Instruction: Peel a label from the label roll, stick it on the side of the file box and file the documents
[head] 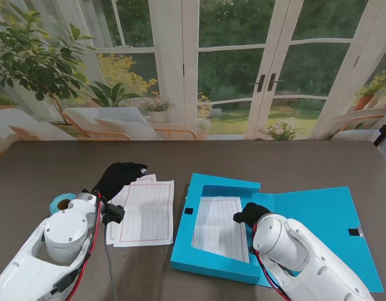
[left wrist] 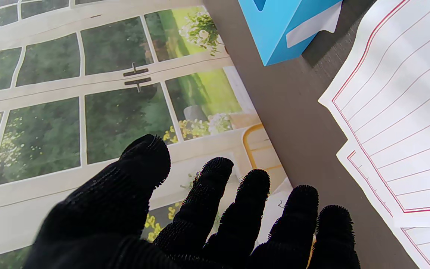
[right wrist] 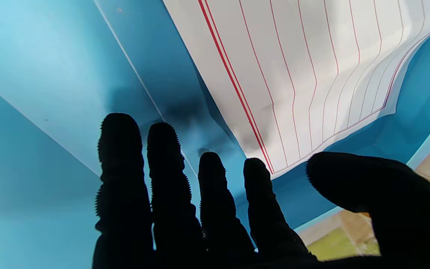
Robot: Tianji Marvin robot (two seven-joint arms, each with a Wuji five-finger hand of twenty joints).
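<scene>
The blue file box (head: pixel 208 257) lies open toward the right of the table (head: pixel 49 163), its lid (head: pixel 324 219) spread flat to the right; its long axis runs near to far. A lined sheet (head: pixel 218 229) rests inside it, long edge the same way. The right hand (head: pixel 250 214) hovers at that sheet's right edge, fingers (right wrist: pixel 168 157) straight and slightly apart, gripping nothing; its palm is hidden by the arm. More lined documents (head: pixel 146 213) lie left of the box, overlapping. The left hand (head: pixel 118 177) hovers above their far left corner, fingers (left wrist: pixel 217 186) spread and empty. The label roll (head: pixel 60 202) is half hidden behind the left arm. A white label (left wrist: pixel 312 24) shows on the box's side.
</scene>
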